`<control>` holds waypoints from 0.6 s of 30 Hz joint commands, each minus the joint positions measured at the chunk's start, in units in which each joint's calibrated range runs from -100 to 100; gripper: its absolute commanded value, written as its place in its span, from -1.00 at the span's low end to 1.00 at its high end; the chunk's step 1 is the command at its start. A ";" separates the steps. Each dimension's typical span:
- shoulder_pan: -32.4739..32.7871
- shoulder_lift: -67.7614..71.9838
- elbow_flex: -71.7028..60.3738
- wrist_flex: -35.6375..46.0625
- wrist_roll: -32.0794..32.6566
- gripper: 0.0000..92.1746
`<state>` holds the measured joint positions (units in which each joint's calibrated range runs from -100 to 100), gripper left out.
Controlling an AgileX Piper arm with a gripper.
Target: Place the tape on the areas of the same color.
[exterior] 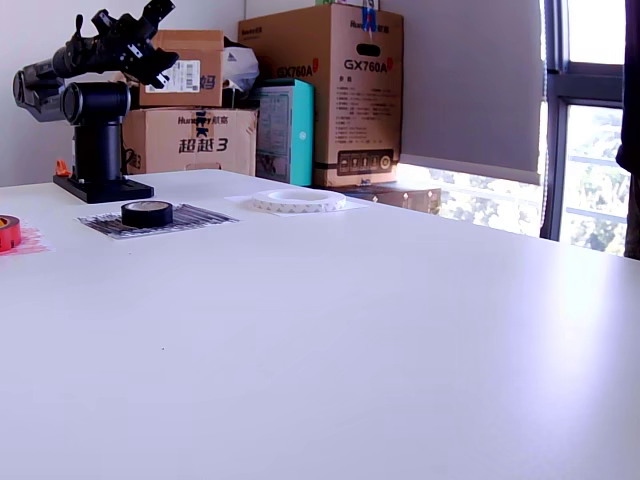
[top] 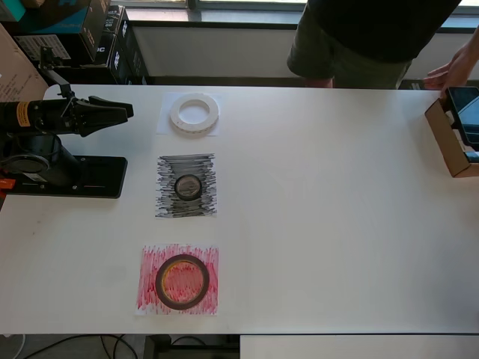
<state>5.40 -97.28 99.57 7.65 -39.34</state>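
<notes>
lab/storeroom | stacked cardboard boxes [exterior: 335,90] | white table [exterior: 400,330] | window [exterior: 590,120]

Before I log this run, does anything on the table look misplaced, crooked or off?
Nothing stands out. The white roll lies on the white sheet, the black roll on the black sheet, and the red-brown roll on the red sheet. The tool is clear of them, holding nothing.

red-brown tape roll [exterior: 8,232] cut by exterior view's left edge, person [top: 374,37] cropped at overhead's top
</notes>
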 commanded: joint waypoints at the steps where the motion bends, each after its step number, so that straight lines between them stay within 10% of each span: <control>1: 0.06 -1.69 0.16 3.34 0.30 0.33; 18: 0.06 -1.88 0.06 4.02 -0.11 0.33</control>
<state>5.40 -98.75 99.71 11.55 -39.20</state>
